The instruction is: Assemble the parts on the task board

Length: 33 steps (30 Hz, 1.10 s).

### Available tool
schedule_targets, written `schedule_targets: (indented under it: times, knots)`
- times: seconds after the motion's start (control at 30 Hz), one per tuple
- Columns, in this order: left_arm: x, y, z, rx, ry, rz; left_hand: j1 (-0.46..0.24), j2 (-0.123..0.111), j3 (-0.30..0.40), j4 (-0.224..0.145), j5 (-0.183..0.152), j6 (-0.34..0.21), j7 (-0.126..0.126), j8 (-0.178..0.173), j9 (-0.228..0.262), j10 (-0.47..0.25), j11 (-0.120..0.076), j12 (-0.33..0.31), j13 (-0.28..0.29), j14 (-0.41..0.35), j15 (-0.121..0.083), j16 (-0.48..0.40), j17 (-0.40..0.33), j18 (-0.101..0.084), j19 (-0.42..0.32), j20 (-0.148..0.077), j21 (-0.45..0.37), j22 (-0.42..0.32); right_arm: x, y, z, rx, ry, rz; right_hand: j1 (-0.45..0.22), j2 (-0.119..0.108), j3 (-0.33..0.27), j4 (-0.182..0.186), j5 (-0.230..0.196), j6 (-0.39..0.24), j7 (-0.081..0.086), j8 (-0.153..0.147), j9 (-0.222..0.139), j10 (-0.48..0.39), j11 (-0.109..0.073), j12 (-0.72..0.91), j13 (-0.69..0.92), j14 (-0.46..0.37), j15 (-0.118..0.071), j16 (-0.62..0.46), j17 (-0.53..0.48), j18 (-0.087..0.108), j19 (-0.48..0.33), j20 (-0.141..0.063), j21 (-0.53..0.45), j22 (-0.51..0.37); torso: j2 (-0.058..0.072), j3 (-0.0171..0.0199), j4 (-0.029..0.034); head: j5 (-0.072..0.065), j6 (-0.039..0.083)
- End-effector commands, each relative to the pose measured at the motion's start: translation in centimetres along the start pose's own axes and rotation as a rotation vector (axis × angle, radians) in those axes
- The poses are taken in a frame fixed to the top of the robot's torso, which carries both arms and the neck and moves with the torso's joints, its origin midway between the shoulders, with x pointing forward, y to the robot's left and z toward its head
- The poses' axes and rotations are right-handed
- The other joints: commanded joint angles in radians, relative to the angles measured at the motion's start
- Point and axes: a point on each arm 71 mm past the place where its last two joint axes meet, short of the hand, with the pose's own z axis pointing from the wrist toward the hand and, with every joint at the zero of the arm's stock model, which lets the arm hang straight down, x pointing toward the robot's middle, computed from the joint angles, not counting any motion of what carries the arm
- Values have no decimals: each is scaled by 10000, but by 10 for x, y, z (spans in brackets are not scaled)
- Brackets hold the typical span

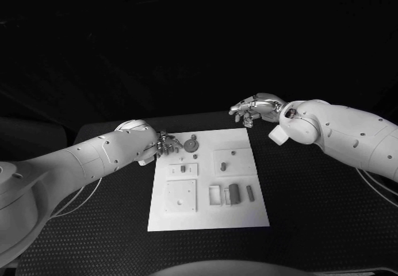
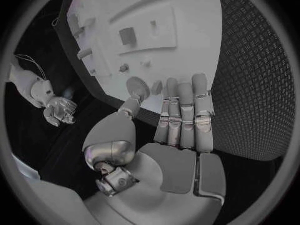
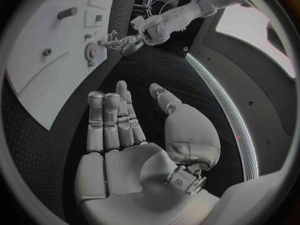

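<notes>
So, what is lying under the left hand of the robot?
The left hand is over the far left corner of the task board, with a round gear-like part just beside its fingers. Its palm looks empty; whether the fingers cover anything on the board is hidden.

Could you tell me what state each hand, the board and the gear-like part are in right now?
Left hand: open, fingers at the board's far left corner.
Right hand: open, raised beyond the board.
Board: flat on the table.
Gear-like part: lying on the board beside the left hand.
</notes>
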Motion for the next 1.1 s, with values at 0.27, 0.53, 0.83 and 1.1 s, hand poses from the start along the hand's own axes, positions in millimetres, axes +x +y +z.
schedule_targets:
  times: [0.27, 0.53, 0.83, 1.1]
  knots:
    - [1, -4, 1, 204, 47, -119, 16, -53, 88, -1, -27, 105, -1, 70, -23, 116, 6, 49, 3, 95, -44, 45, 18, 341, 67, -31, 66, 42, 2, 1, 1, -54, 168, -39, -98, 34, 55, -8, 41, 2, 102, -24, 15, -46, -23, 32, -18, -16, -35, 33, -12, 467, -19, -68, -69, 106, -15, -4, 1, -20, -41]
    - [1, -2, 2, 179, -2, -171, 77, 21, 158, -47, -25, 124, -9, 87, -37, 144, -3, 51, -6, 123, -59, 44, 23, 326, 87, -51, 74, 73, 1, 0, -1, -33, 144, -47, -101, 33, 55, -8, 41, 3, 102, -24, 15, -47, -23, 34, -19, -15, -35, 33, -13, 467, -19, -68, -70, 106, -11, -2, -3, -29, -51]
    - [3, -3, 4, 187, 59, -221, 193, 28, 210, -169, -25, 109, -2, 91, -65, 140, 4, 36, -23, 122, -59, 21, 22, 301, 78, -67, 62, 107, 2, 1, 0, -51, 174, -60, -102, 31, 55, -8, 41, 3, 102, -24, 16, -48, -23, 35, -19, -15, -35, 33, -14, 467, -18, -68, -71, 107, -6, 0, -13, -53, -57]
    - [4, -2, 4, 96, 58, -293, 185, 25, 200, -168, -32, 109, 0, 94, -68, 144, 6, 36, -25, 125, -57, 19, 24, 293, 80, -66, 61, 113, 2, 1, 0, -52, 145, -64, -103, 32, 56, -8, 41, 3, 102, -24, 17, -48, -23, 37, -20, -15, -35, 33, -14, 467, -18, -68, -72, 107, -18, -13, 1, -69, -75]
